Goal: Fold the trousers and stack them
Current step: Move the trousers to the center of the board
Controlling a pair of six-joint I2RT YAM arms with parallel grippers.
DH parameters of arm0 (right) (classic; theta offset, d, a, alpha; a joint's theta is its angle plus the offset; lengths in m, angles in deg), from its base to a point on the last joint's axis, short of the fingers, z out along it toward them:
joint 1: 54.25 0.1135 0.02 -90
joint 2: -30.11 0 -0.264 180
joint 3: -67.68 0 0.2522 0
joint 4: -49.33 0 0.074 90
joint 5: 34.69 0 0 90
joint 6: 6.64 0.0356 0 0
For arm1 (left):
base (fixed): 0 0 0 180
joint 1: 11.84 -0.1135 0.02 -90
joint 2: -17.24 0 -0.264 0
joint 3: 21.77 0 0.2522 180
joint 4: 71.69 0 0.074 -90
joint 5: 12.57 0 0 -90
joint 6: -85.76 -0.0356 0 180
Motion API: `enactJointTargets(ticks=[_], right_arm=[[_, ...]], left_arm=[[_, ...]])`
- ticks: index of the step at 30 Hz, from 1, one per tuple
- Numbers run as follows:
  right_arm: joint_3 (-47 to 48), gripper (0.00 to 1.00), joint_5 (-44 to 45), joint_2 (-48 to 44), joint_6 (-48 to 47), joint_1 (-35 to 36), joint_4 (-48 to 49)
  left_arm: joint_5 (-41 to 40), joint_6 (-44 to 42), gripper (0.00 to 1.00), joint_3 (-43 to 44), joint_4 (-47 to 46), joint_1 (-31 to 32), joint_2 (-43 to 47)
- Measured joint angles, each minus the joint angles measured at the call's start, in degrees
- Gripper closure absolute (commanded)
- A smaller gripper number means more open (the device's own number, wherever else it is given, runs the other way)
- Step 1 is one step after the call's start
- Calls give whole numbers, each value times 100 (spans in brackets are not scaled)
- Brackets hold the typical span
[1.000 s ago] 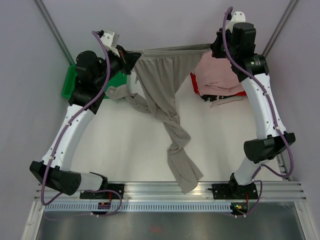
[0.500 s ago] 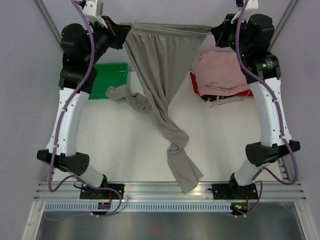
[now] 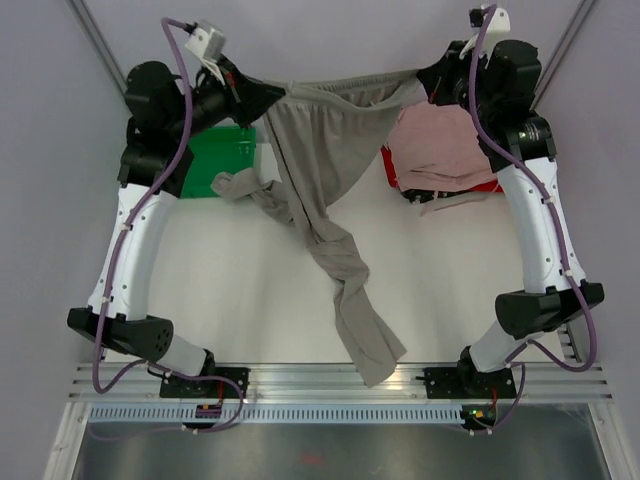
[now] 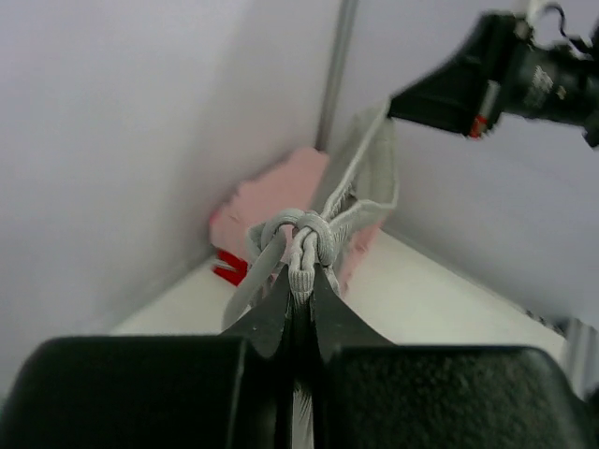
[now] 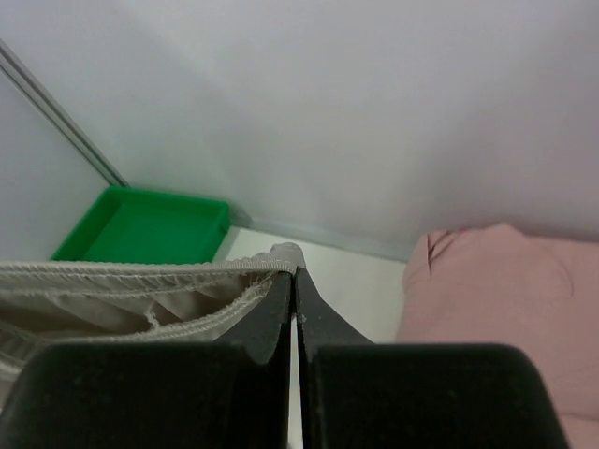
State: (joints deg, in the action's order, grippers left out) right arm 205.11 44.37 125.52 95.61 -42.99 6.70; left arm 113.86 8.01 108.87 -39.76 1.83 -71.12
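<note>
The taupe trousers (image 3: 320, 160) hang by their waistband between my two grippers at the back of the table. My left gripper (image 3: 278, 96) is shut on the bunched left end of the waistband (image 4: 304, 238). My right gripper (image 3: 428, 82) is shut on the right end of the waistband (image 5: 281, 260). The band sags slightly between them. One leg trails down the table to the front edge (image 3: 368, 345), twisted in the middle. The other leg lies crumpled to the left (image 3: 248, 190).
A green bin (image 3: 222, 158) stands at the back left, under my left arm. A pile of pale pink garments (image 3: 440, 148) lies on a red tray (image 3: 392, 172) at the back right, under my right arm. Grey walls close the back and sides.
Both grippers have risen a little, and the taut waistband now sags. The trousers' legs have shifted slightly on the table.
</note>
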Motion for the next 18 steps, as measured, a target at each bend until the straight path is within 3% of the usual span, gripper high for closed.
enactJointTargets(ticks=[3, 9, 13, 16, 17, 18], right_arm=[[-903, 100, -35, -205, 166, -55, 17], [-2994, 100, -372, -358, 501, -90, 264], [-4583, 100, -579, -658, 562, -83, 531], [-5357, 100, -586, -949, 557, -72, 557], [-5506, 100, -575, -1021, 546, -70, 560], [-5613, 100, -564, -1069, 529, -68, 557]], left_arm=[[275, -48, 98, -1486, -236, 278, 479], [-175, -1060, 98, -3593, 498, 1794, 872], [-280, -1147, 97, -5040, 417, 1941, 1274], [-378, -1143, 69, -5731, 374, 1893, 1508], [-402, -1137, 34, -5805, 378, 1895, 1526], [-439, -1152, 23, -5816, 396, 1895, 1526]])
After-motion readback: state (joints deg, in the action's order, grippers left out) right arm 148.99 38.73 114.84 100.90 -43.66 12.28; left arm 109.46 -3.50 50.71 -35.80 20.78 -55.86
